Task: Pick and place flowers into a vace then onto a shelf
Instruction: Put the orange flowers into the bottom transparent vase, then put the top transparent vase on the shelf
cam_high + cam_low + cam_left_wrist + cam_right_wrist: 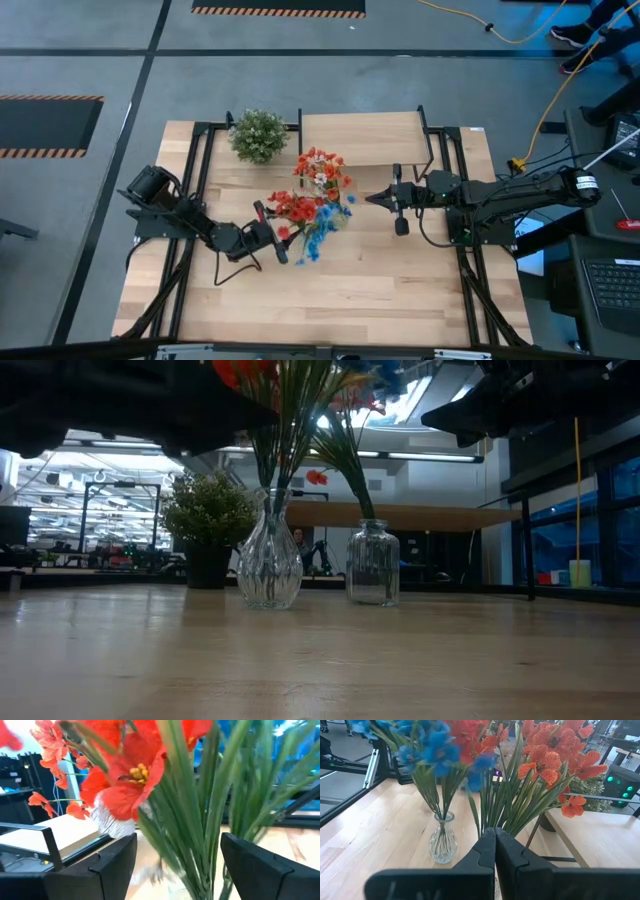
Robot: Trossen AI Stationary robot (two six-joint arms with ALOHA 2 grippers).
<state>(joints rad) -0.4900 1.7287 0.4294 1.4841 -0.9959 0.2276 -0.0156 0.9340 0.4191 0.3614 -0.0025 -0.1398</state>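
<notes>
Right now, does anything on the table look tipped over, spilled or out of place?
Nothing stands out. Both glass vases, the ribbed one and the jar-shaped one, stand upright on the tabletop with flowers in them, neither yet on the shelf. The potted plant is upright too.

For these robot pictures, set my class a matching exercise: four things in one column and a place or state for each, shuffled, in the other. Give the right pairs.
Things:
1. left hand
2. right hand
3. ribbed vase
4. potted plant

Places or states:
A. fingers shut, holding nothing
B. at the table's far edge, beside the shelf
C. fingers open around green stems
D. holds flowers, left of the jar-shaped vase in the low view

Pairs: 1-C, 2-A, 3-D, 4-B
</notes>
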